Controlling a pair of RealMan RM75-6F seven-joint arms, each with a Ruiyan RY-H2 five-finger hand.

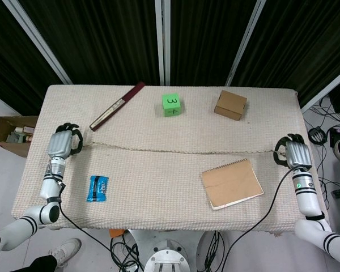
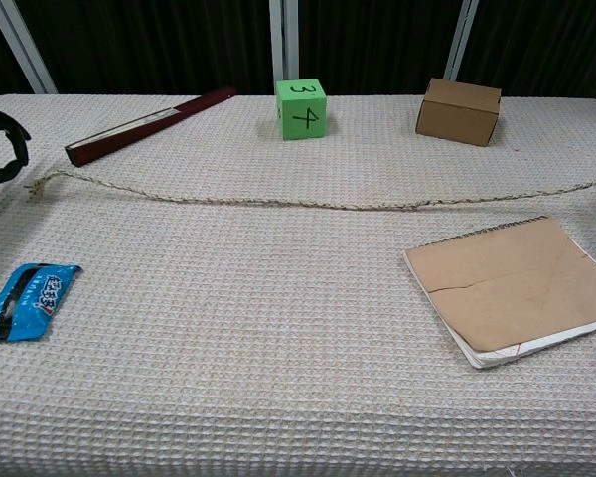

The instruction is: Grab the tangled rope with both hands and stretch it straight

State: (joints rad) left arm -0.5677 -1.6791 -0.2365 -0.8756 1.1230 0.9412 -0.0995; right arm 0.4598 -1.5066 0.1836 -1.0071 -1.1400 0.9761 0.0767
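The thin tan rope [image 1: 175,151] lies slack on the table in a nearly straight line from left to right, also seen in the chest view as the rope [image 2: 308,204]. Its frayed left end [image 2: 41,186] rests free on the cloth, a little apart from my left hand [image 1: 61,144], which has its thumb and finger curled in a ring. My right hand [image 1: 290,152] sits at the table's right edge with its fingers curled. The rope's right end runs into its fingers and looks held there.
Behind the rope stand a dark red flat bar [image 1: 117,106], a green cube [image 1: 170,105] and a small cardboard box [image 1: 230,105]. In front lie a blue snack packet [image 1: 98,187] and a brown notebook [image 1: 232,183]. A cardboard box [image 1: 11,134] sits on the floor to the left.
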